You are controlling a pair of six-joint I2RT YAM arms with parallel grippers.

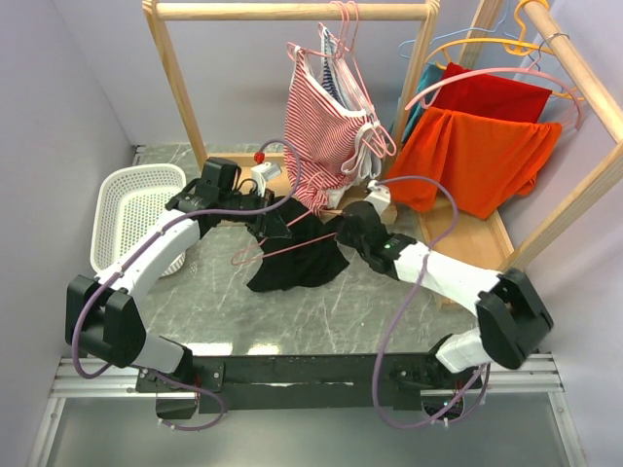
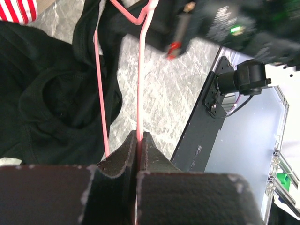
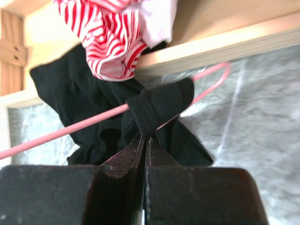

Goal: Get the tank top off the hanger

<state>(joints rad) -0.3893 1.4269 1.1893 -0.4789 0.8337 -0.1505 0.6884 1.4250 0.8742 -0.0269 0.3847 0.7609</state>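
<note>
The black tank top [image 1: 297,261] lies bunched on the marble table, still threaded on a pink wire hanger [image 1: 284,253]. In the left wrist view my left gripper [image 2: 139,137] is shut on the hanger [image 2: 139,84], one wire pinched between the pads, with the black fabric [image 2: 51,103] to its left. My right gripper [image 3: 146,137] is shut on the tank top's strap [image 3: 159,103], which wraps over the hanger [image 3: 70,129] near its bent end. From above, the left gripper [image 1: 268,220] and the right gripper [image 1: 343,232] meet over the garment from either side.
A white laundry basket [image 1: 131,209] stands at the left. The wooden rack [image 1: 292,12] behind carries a red-striped top [image 1: 326,126] on hangers, hanging just above the grippers. A second rack [image 1: 574,68] at right holds an orange garment [image 1: 487,156].
</note>
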